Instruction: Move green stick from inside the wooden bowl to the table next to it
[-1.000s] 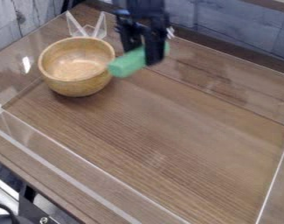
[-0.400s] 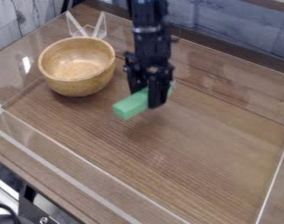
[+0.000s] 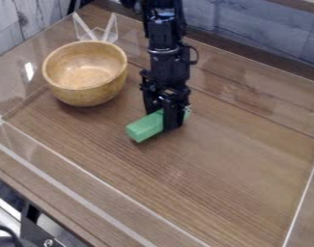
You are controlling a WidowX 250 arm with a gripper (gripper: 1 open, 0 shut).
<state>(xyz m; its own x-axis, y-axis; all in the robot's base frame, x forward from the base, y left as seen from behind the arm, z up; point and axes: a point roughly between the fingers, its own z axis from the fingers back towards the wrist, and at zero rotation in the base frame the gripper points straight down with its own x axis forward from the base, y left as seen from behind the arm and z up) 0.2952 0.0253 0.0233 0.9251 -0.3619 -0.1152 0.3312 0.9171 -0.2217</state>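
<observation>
The green stick [image 3: 146, 126] is a small bright green block, low over the table [image 3: 211, 183] to the right of the wooden bowl [image 3: 84, 73]. My gripper [image 3: 163, 114] points down with its black fingers shut on the stick's right end; the left end sticks out toward the front left. I cannot tell whether the stick touches the wood. The wooden bowl stands at the back left with a pale inside and nothing in it.
Low clear plastic walls [image 3: 69, 188] border the tabletop on all sides. A pale object with thin prongs [image 3: 98, 29] leans behind the bowl at the back wall.
My gripper has come down and toward the front with the green stick, from beside the bowl's rim to just above the table right of the bowl. The bowl has not moved.
</observation>
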